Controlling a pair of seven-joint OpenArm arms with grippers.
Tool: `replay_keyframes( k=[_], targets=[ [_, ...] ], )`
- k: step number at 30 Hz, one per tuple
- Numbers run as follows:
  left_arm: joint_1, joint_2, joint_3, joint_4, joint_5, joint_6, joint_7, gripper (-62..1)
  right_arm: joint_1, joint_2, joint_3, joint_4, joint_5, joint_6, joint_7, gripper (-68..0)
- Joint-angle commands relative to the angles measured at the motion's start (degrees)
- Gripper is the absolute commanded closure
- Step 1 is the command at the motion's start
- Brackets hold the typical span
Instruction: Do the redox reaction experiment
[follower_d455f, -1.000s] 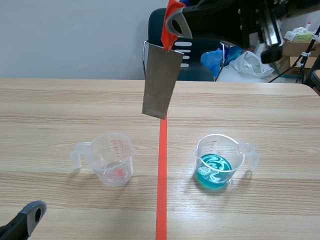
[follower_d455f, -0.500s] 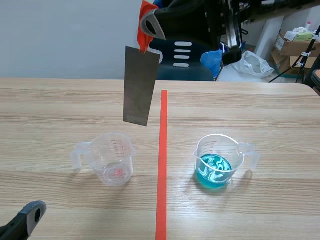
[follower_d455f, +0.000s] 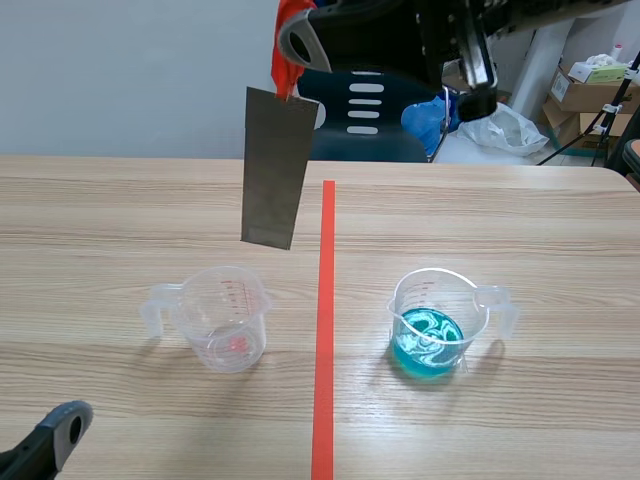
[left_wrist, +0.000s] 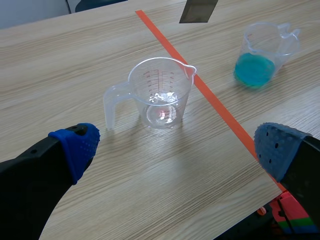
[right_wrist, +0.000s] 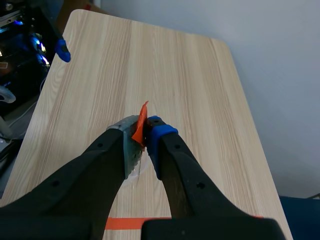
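Scene view: your right gripper (follower_d455f: 291, 62) is raised at 12 o'clock of the table, its fingers clamped on the orange tab (follower_d455f: 285, 45) at the top of the grey metal strip (follower_d455f: 272, 165). The strip hangs nearly upright in the air, touching neither cup. Its lower edge sits at about 1 o'clock of the clear cup (follower_d455f: 228, 318), left of the tape line (follower_d455f: 324, 330). The cup of blue solution (follower_d455f: 432, 322) stands well apart at 4 o'clock of that edge, on the line's other side.

The right wrist view confirms the grip: both fingers pinch only the tab, above the strip's top edge.

Your left gripper (left_wrist: 177, 145) is low at 7 o'clock with its fingers spread wide and nothing between them. The clear cup is just ahead of it.

As for progress, I judge that you have the strip picked up and carried, but not resting in any liquid. The clear cup looks almost empty, and the blue solution is settled. What remains is lowering the strip into a cup, and I cannot tell which one.
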Motion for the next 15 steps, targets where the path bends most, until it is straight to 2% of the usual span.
replay_keyframes(
  k=[1,15],
  targets=[
    [-0.2,0.3,-0.2,1.0,-0.1,-0.1,-0.9,-62.3,1.3,-0.3,0.1,0.5,0.9,0.3,1.1,-1.0],
    [-0.2,0.3,-0.2,1.0,-0.1,-0.1,-0.9,-62.3,2.3,-1.1,0.1,0.5,0.9,0.3,1.5,-1.0]
  ],
)
